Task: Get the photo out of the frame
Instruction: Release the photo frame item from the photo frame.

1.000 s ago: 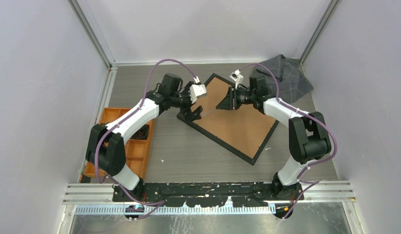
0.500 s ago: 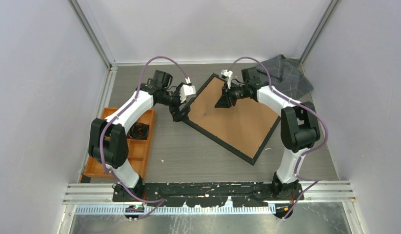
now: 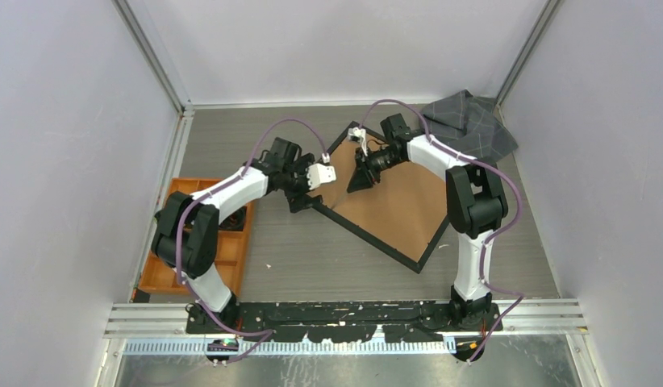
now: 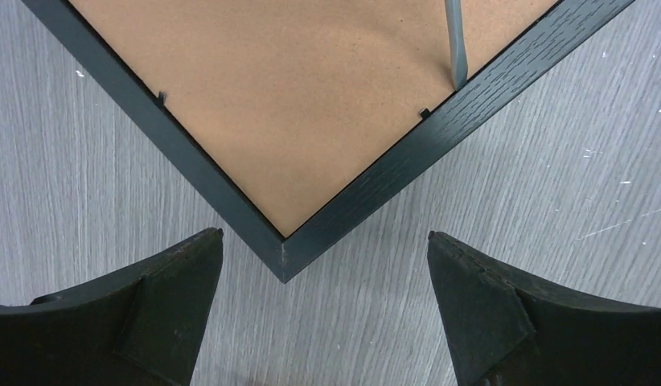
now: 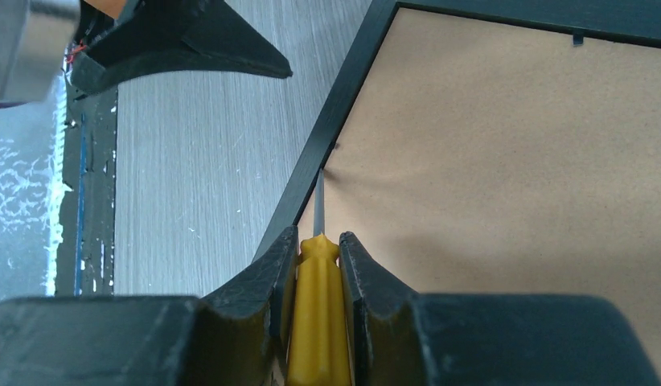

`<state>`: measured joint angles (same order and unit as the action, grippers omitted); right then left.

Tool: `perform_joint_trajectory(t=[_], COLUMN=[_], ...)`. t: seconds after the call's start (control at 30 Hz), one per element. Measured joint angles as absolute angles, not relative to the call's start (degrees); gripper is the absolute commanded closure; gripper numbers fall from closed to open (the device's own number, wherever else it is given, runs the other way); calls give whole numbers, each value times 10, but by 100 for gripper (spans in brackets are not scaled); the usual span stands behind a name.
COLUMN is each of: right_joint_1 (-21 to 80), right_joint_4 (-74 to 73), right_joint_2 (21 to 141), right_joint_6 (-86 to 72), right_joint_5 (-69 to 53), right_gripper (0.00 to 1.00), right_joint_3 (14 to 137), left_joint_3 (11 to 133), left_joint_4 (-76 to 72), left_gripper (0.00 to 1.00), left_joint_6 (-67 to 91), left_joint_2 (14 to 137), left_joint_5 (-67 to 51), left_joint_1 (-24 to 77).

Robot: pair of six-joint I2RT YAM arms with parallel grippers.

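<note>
Orange tray left of the frame, frame back-up on the table, photo hidden, left pincer spread wide astride its left corner, right pincer clamped on a yellow screwdriver, tip at the frame's inner edge, grey cloth beyond

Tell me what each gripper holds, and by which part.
Right gripper: shut on the screwdriver, clamping its yellow handle just behind the metal shaft. Left gripper: open, holding nothing, at the frame's corner.
</note>
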<state>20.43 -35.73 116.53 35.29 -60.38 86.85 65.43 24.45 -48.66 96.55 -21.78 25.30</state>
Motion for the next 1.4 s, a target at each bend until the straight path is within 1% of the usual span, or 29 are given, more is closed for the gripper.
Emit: perform_joint_trajectory(t=[0.07,0.27,0.67,0.87,1.0,1.23,1.4], right_joint_1=[204,208,210,198,195,205,210], right_joint_4=[-359,-296,-254,-244,-247,-256,-258], right_joint_2=[1165,1164,1165,1165,1165,1165,1165], right_joint_6=[356,303,239,227,227,227,227], right_joint_5=[-606,-608,-596,-596,-594,-591,-579], right_gripper=[99,99,99,99,99,99,99], right_joint_3=[867,842,859,869,872,872,872], left_joint_3=[648,647,626,659,711,762,766], left_joint_4=[231,205,178,223,270,352,369], left_gripper=[0,0,0,0,0,0,0], left_joint_6=[-487,-487,-514,-536,-554,-593,-616], left_joint_2=[969,979,991,994,1026,1077,1087], left_joint_5=[-206,-189,-169,-192,-215,-232,-227], left_joint_1=[260,273,279,242,222,213,213])
